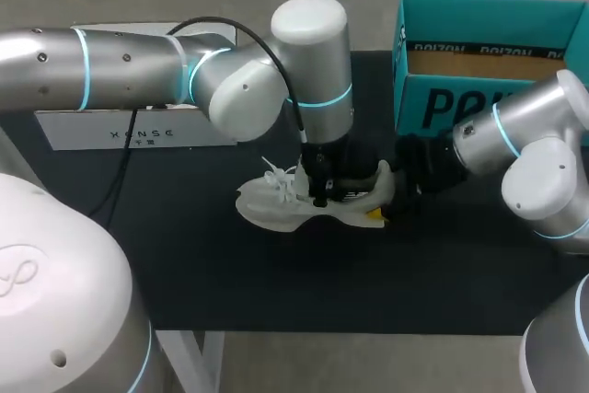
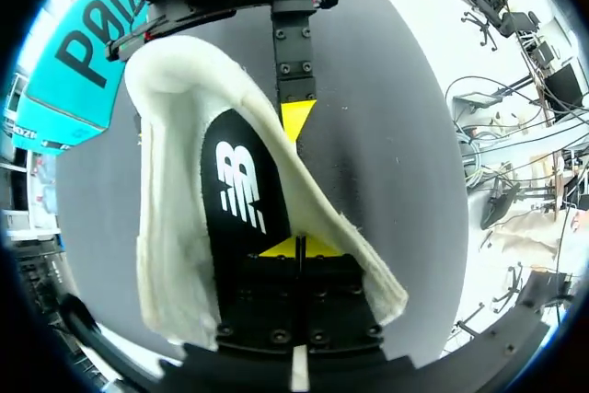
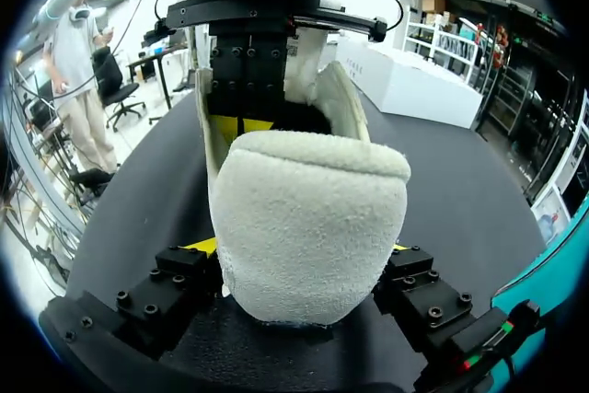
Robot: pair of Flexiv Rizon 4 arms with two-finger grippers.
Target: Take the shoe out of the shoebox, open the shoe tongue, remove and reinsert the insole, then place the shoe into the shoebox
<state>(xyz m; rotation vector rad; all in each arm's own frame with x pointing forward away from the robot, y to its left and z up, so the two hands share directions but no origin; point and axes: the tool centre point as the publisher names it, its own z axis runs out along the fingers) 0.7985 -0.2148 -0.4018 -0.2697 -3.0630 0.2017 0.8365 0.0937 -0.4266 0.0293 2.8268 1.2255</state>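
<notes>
Head view, left of frame: long white box (image 1: 138, 131) on the black table (image 1: 230, 273), partly hidden behind the left arm (image 1: 120, 66), with a black cable (image 1: 124, 167) hanging across its front. Centre of frame: white shoe (image 1: 276, 209) on its sole, toe toward the left, laces (image 1: 276, 175) loose. Left gripper (image 1: 319, 192) pointing straight down into its opening, fingers blocked from sight by the bulky wrist. Just right of centre: right gripper (image 1: 388, 195) at the heel, one yellow tip low against the sole. Upper right: teal shoebox (image 1: 479, 108), open, apart from the shoe.

Only from the left wrist: the shoe's inside, with a black insole (image 2: 241, 186) bearing a white logo, flat in place. Yellow fingertips (image 2: 281, 248) pressed together at the insole's near end, closed; impossible to tell whether on its edge or on nothing. Beyond the heel, one finger of the right gripper along the shoe's outer wall, the other hidden behind the white collar.

Only from the right wrist: fuzzy heel clamped from both sides between the right fingers, slivers of yellow touching it on each side. Past the heel, the left gripper upright inside the collar. Farther off, the white box on the table, and a teal corner of the shoebox to one side.
</notes>
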